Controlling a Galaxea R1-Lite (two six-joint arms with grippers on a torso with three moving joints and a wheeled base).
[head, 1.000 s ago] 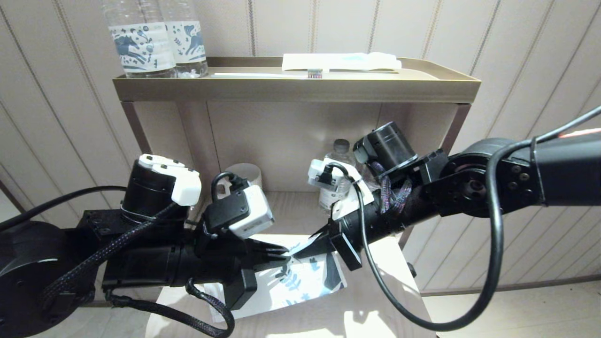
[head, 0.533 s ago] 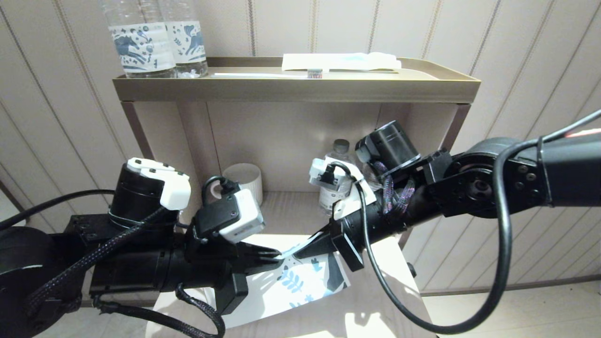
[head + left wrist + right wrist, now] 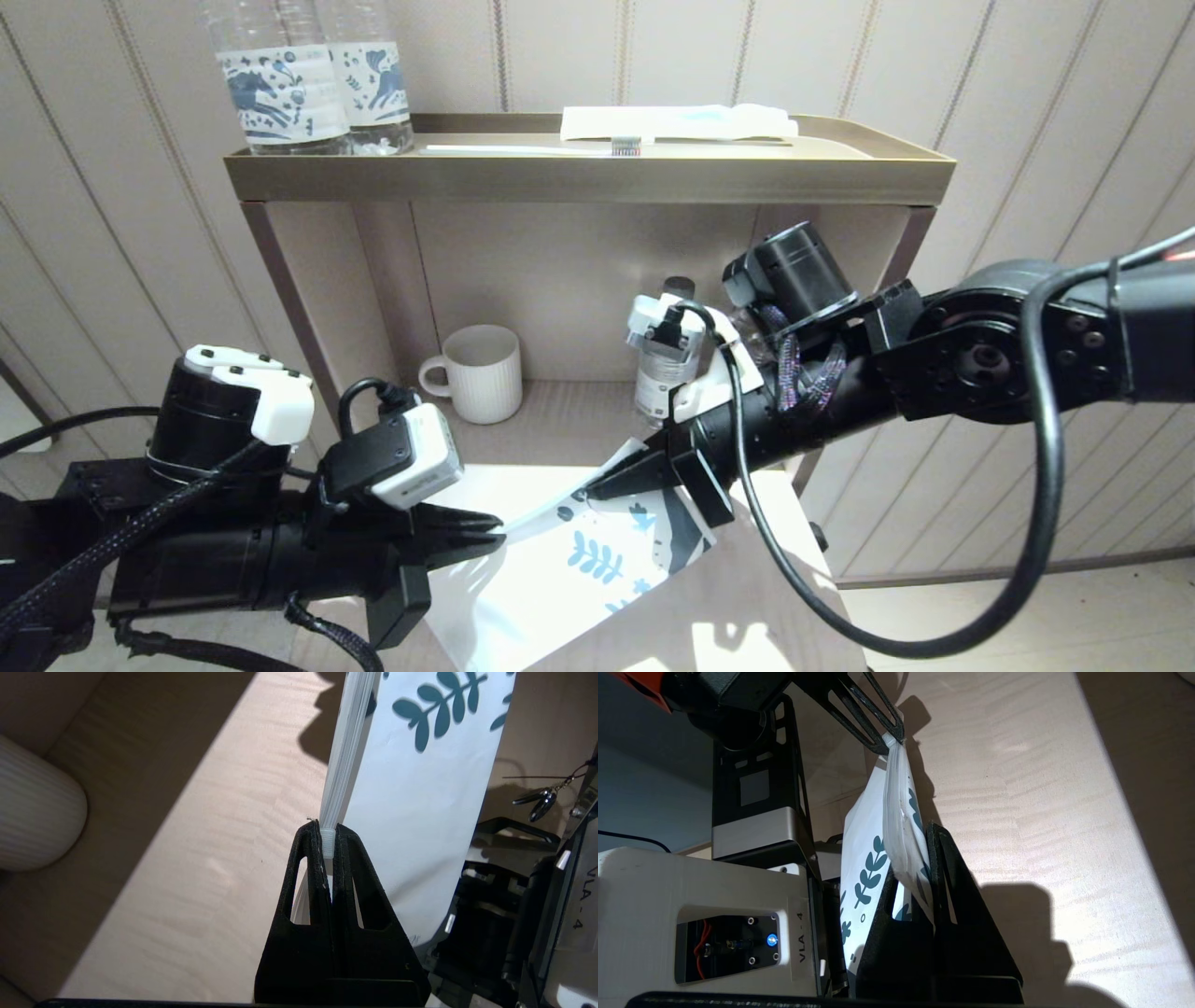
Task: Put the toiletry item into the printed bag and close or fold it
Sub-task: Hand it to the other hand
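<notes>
While both tools point(image 3: 490, 534) point(image 3: 597, 487) clamp the printed bag point(image 3: 569, 579), the left housing point(image 3: 738, 919) reads "VLA - 4".

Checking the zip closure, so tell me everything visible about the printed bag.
The printed bag is a flat white, semi-translucent plastic pouch with a dark-blue leaf print at one end. It hangs over the pale wooden surface, its ribbed zip edge stretched between two tools: the left tool shut on the white slider, the right tool shut on the printed end.

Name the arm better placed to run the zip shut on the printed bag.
Left, probably. The left end effector is clamped on the white slider of the printed bag, while the right end effector pinches the printed end.
</notes>
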